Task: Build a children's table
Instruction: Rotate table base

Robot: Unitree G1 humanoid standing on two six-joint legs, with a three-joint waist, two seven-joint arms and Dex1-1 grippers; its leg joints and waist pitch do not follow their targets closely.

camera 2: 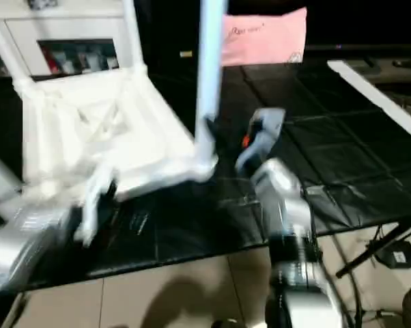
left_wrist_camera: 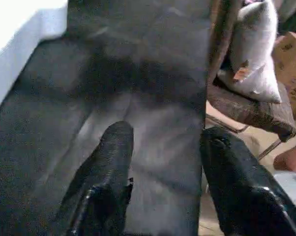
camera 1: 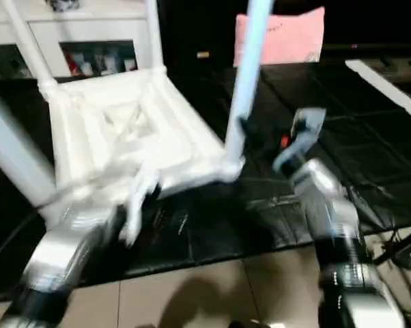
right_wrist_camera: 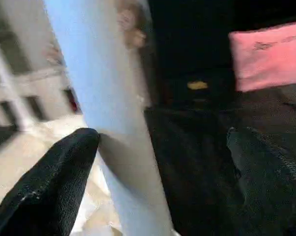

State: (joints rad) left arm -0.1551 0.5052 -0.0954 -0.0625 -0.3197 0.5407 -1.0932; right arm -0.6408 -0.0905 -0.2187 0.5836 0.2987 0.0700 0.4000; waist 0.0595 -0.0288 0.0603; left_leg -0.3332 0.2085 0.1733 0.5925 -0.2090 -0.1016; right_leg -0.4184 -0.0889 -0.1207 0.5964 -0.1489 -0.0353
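The children's table (camera 1: 134,130) is lying upside down on the black mat (camera 1: 369,143), filling the upper left of the left eye frame, ribbed underside up, with legs rising from its corner sockets. One leg (camera 1: 246,75) is standing at centre frame, leaning slightly.

The right gripper (right_wrist_camera: 162,172) is bracketing that leg in the right wrist view: one finger (right_wrist_camera: 54,177) is touching the tube, the other is standing well apart, so the hand is released, not clamping. The left gripper (left_wrist_camera: 165,167) is partly open over bare mat, grasping nothing, with the table rim at the upper left of its frame.

Risks, as judged:
- Neither hand is steadying the top, so a sideways push on the leg is likely to slide the whole table.
- One-sided finger contact is liable to tilt the leg in its socket.
- The pink pillow (camera 1: 291,34) at upper centre is sitting clear.
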